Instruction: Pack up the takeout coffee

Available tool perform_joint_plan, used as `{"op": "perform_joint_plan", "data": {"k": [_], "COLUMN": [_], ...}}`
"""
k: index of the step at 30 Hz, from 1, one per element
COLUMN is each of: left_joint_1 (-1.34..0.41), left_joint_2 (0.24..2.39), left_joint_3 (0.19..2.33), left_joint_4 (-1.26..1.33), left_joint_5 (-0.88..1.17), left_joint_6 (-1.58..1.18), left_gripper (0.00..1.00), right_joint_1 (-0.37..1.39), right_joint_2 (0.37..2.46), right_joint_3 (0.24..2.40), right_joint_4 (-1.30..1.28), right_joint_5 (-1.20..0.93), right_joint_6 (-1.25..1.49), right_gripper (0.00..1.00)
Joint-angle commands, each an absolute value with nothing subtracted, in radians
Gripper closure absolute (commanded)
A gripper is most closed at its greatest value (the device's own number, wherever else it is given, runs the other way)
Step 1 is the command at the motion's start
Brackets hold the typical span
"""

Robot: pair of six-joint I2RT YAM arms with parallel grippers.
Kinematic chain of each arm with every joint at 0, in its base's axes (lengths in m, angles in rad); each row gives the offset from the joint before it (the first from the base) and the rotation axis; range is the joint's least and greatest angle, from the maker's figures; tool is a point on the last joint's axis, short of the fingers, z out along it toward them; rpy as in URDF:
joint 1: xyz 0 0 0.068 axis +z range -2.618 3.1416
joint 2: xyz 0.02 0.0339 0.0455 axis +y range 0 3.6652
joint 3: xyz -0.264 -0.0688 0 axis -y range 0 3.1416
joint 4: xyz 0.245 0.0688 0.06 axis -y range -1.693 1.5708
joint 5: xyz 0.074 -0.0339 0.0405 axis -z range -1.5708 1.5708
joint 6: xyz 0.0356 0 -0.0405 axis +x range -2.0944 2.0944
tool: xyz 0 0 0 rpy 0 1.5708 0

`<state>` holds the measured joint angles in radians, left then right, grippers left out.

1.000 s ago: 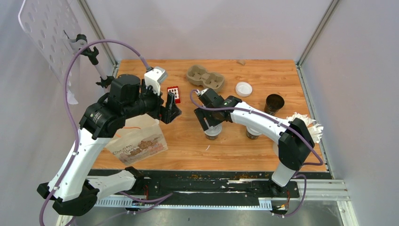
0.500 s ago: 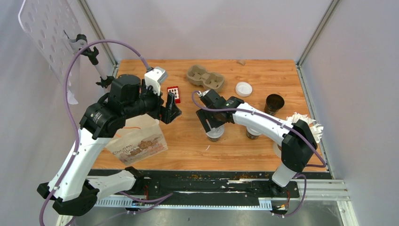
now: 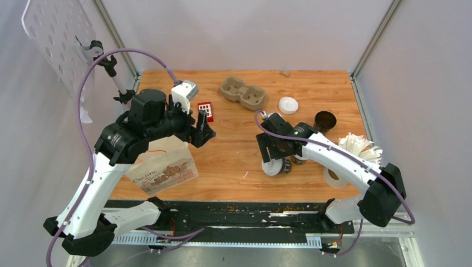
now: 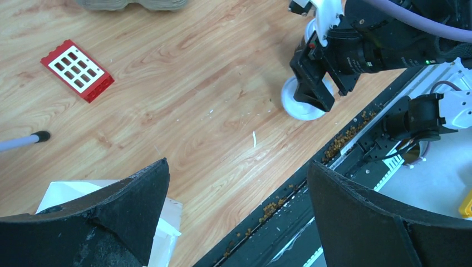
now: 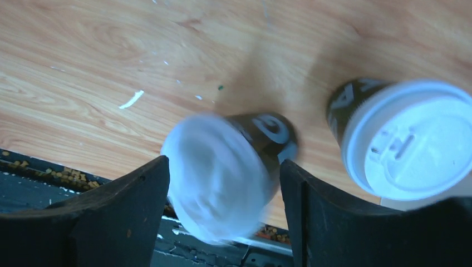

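Note:
One takeout coffee cup, dark-sided with a white lid, is tilted between the fingers of my right gripper. In the right wrist view this cup is blurred, its lid turned towards the camera, and my right gripper is partly open. A second lidded cup stands upright just to the right, partly hidden by the arm in the top view. My left gripper hangs open and holds nothing, above the right edge of the paper bag.
A grey-brown pulp cup tray lies at the back centre, with a red card to its left. A loose white lid and an open dark cup sit at the back right. White sticks stand near the right edge.
My right gripper has swung from the table's middle to the right with the cup, which went from upright to tilted. The left arm has not moved.

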<state>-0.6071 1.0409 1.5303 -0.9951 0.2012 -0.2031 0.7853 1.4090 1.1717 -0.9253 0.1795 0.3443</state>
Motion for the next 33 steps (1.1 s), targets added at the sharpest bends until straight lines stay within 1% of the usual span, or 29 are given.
{"op": "perform_joint_plan", "data": {"k": [1, 6, 10, 19, 21, 23, 27, 30, 33], "left_joint_1": [-0.609, -0.608, -0.608, -0.609, -0.609, -0.609, -0.608, -0.608, -0.608], "left_joint_2": [1.039, 1.041, 1.036, 1.022, 1.02, 1.025, 1.038, 1.029, 1.011], "left_joint_3": [1.528, 1.514, 1.505, 1.475, 1.457, 1.451, 1.455, 1.439, 1.407], "left_joint_4": [-0.935, -0.928, -0.93, -0.923, -0.921, -0.933, -0.955, -0.934, -0.909], "left_joint_5": [0.242, 0.26, 0.257, 0.213, 0.207, 0.209, 0.215, 0.225, 0.248], "left_joint_6": [-0.218, -0.225, -0.223, -0.212, -0.21, -0.201, -0.185, -0.188, -0.2], "left_gripper": [0.0, 0.0, 0.0, 0.0, 0.0, 0.0, 0.0, 0.0, 0.0], "right_joint_1": [0.766, 0.74, 0.737, 0.745, 0.745, 0.744, 0.743, 0.742, 0.742], "right_joint_2": [1.314, 1.24, 1.196, 1.295, 1.33, 1.362, 1.405, 1.446, 1.497], "right_joint_3": [1.098, 1.031, 1.002, 1.116, 1.135, 1.161, 1.196, 1.223, 1.264], "right_joint_4": [-0.975, -1.013, -0.948, -0.965, -1.017, -1.091, -1.197, -1.302, -1.36], "right_joint_5": [0.216, 0.241, 0.219, 0.217, 0.252, 0.294, 0.281, 0.278, 0.26], "right_joint_6": [0.486, 0.583, 0.558, 0.559, 0.623, 0.753, 0.969, 1.125, 1.206], "right_gripper": [0.36, 0.35, 0.35, 0.36, 0.34, 0.26, 0.19, 0.17, 0.2]}}
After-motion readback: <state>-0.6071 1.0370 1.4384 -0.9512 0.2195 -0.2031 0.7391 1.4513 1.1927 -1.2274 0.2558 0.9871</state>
